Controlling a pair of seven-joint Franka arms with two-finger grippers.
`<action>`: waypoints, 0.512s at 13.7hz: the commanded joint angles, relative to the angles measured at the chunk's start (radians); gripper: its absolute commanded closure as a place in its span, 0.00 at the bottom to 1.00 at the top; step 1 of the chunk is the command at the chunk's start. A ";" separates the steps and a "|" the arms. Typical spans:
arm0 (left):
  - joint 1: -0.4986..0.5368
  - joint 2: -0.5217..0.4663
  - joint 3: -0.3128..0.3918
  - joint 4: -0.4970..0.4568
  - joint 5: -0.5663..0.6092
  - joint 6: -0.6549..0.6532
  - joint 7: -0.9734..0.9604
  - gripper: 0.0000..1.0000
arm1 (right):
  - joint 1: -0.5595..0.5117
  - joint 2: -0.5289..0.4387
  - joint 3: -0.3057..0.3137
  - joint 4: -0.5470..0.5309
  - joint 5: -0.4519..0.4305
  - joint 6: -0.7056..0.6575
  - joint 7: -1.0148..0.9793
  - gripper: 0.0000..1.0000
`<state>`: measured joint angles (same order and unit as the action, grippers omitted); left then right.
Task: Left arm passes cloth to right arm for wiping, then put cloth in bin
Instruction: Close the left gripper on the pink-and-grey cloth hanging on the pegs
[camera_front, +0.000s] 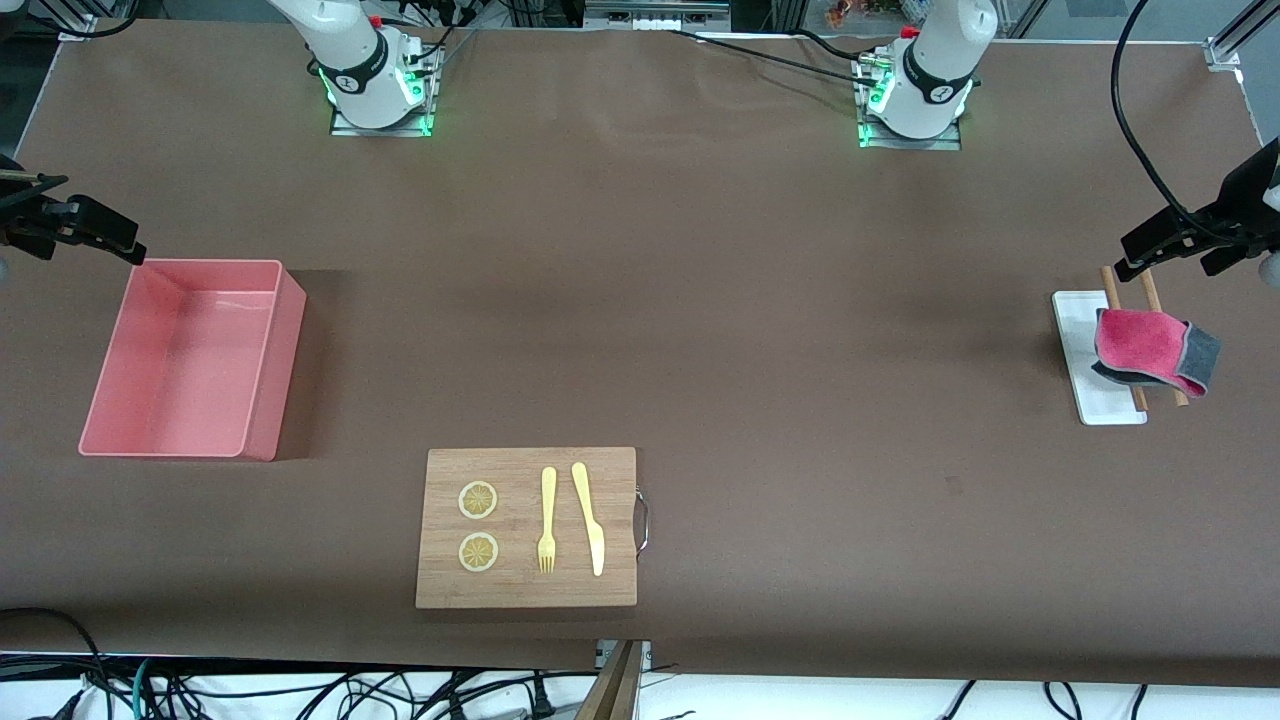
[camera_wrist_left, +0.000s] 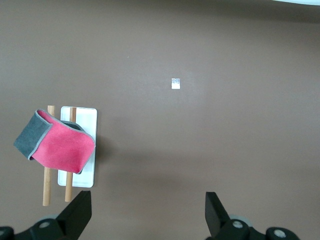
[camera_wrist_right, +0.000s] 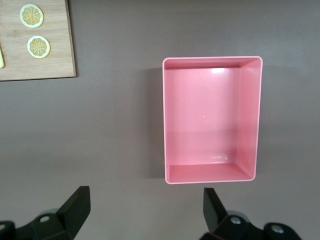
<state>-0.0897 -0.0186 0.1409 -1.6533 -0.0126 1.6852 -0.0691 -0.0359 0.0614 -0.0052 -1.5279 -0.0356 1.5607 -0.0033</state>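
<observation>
Cloth (camera_front: 1150, 350): folded on two wooden sticks (camera_front: 1130, 340) partly over white tray (camera_front: 1100, 400). Bin (camera_front: 190, 440): empty. Left gripper (camera_wrist_left: 147, 215), right gripper (camera_wrist_right: 145, 212): fingers wide, holding nothing.

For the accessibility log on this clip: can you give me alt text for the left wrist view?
A folded cloth, pink with a grey flap, lies draped over two wooden sticks, one over a small white tray and one beside it, on a brown table. The open left gripper hangs above bare table beside them, holding nothing.
</observation>
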 joint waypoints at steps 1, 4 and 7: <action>-0.010 -0.008 0.006 -0.008 0.002 0.011 -0.009 0.00 | -0.007 0.015 0.001 0.029 0.000 -0.007 -0.017 0.00; -0.008 0.006 0.008 0.007 0.005 0.008 0.003 0.00 | -0.006 0.015 0.001 0.029 0.000 -0.007 -0.017 0.00; 0.015 0.000 0.009 0.007 0.003 0.002 0.051 0.00 | -0.006 0.015 0.001 0.029 0.000 -0.008 -0.017 0.00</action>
<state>-0.0827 -0.0156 0.1458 -1.6530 -0.0126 1.6868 -0.0513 -0.0363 0.0615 -0.0052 -1.5279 -0.0356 1.5607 -0.0033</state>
